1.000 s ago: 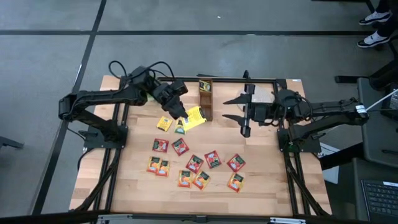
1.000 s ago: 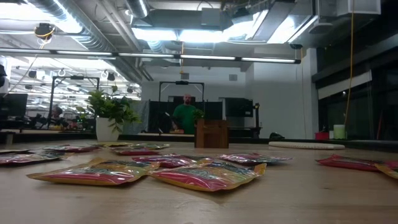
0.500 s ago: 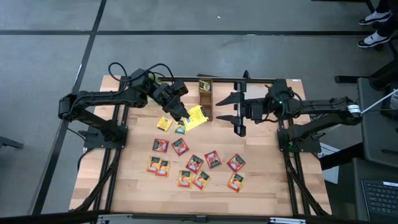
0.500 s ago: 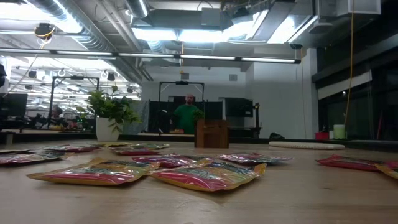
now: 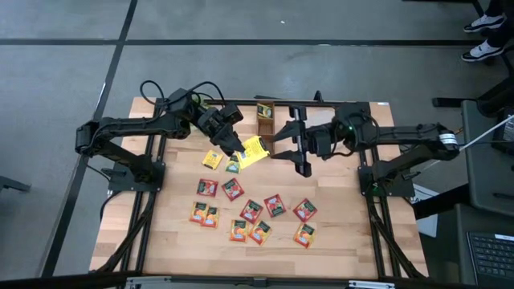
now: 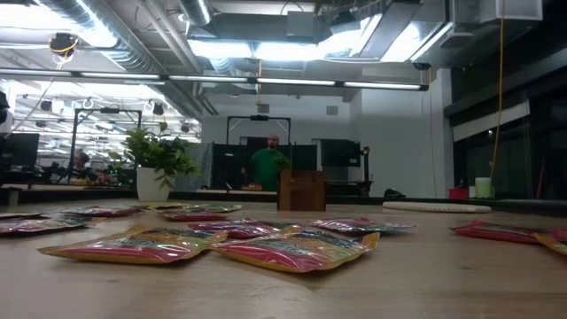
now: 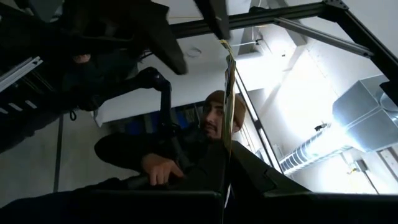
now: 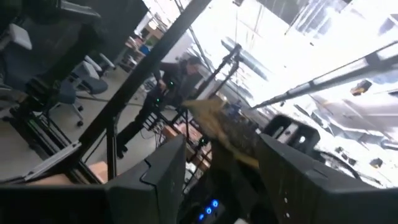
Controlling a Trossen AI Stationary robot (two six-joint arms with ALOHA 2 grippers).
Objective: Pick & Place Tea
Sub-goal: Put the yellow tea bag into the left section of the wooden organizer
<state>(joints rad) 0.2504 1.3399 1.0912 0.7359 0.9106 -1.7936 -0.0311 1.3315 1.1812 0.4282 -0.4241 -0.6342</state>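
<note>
We see the left pincer (image 5: 241, 152) clenched on a flat yellow square tea sachet (image 5: 252, 152), held up just beside the small brown wooden box (image 5: 266, 128) at the far edge of the pale wooden bench (image 5: 337, 225), while the right pincer (image 5: 291, 144) hangs released, jaws wide and holding nothing, near that box on its other side. We judge the task early on: something yellow shows in the box, two more yellow sachets (image 5: 212, 160) lie near the left pincer, and about a dozen red and orange sachets (image 5: 251, 211) lie scattered mid-bench, unpicked.
</note>
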